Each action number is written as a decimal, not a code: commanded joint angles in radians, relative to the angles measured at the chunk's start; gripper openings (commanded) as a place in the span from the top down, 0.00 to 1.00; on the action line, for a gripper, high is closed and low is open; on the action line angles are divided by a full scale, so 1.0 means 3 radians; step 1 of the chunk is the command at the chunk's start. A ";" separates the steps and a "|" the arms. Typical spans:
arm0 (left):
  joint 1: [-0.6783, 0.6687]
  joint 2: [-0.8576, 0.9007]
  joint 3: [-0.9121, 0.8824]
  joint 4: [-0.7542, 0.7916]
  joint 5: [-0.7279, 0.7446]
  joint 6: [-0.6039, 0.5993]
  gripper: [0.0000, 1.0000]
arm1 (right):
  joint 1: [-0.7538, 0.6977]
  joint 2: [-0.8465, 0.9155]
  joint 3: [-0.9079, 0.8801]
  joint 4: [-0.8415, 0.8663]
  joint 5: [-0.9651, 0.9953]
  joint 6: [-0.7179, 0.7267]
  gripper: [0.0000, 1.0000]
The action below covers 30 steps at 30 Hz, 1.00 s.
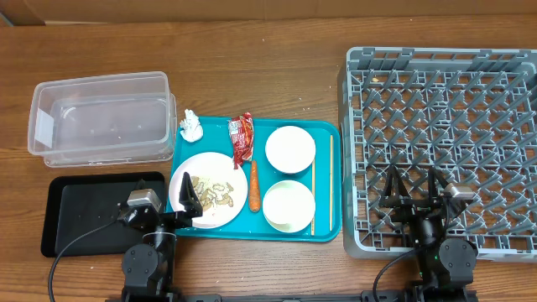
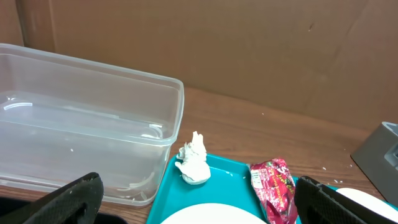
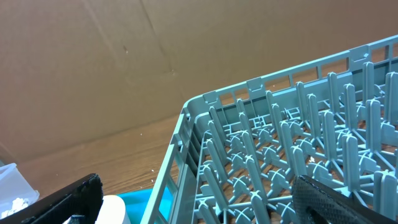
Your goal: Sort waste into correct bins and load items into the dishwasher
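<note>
Brown wooden table [image 1: 252, 50] ran under everything, with cardboard behind it, and the teal tray [image 1: 252, 225] lay at its middle. On the tray's left half sat the white plate [image 1: 214, 166] with peanut shells [image 1: 210, 193] on it, and the carrot [image 1: 253, 186] lay just right of the plate. The red wrapper [image 1: 242, 138] lay toward the tray's far edge, and the white tissue [image 1: 191, 127] sat at its far left corner. Two white bowls [image 1: 290, 148] [image 1: 288, 205] stood on the tray's right half, with the chopsticks [image 1: 330, 180] lying lengthwise just beside them. Left of the tray, the clear tub [image 1: 101, 117] stood on the far side and the black tray [image 1: 84, 214] on the near side. Right of the tray stood the grey dish rack [image 1: 445, 101]. The left gripper [image 1: 191, 204] hovered at the tray's left edge over the plate's rim, spread wide and holding nothing. The right gripper [image 1: 413, 186] hung over the rack's near side, likewise spread wide and holding nothing.
</note>
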<state>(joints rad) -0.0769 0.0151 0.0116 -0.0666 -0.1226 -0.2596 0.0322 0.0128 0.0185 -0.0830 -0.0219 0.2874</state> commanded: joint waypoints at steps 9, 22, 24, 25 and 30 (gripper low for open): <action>0.0000 -0.0036 -0.0023 0.0013 0.0004 -0.0034 0.00 | -0.0024 -0.0033 -0.0034 0.0009 -0.0008 -0.0011 0.00; 0.0000 -0.0036 -0.0023 0.0013 0.0004 -0.0034 0.00 | -0.0024 -0.0033 -0.0034 0.0009 -0.0008 -0.0011 0.00; 0.0000 -0.0036 -0.0023 0.0013 0.0004 -0.0034 0.00 | -0.0024 -0.0033 -0.0034 0.0009 -0.0008 -0.0011 0.00; 0.0000 -0.0036 -0.0023 0.0013 0.0004 -0.0034 0.00 | -0.0024 -0.0033 -0.0034 0.0025 -0.0006 -0.0011 0.00; 0.0000 -0.0036 -0.0023 0.0013 0.0004 -0.0033 0.00 | -0.0024 -0.0033 -0.0033 0.0234 -0.0041 0.0006 0.00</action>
<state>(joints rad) -0.0769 0.0151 0.0116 -0.0666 -0.1226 -0.2596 0.0322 0.0128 0.0185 -0.0288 -0.0219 0.2878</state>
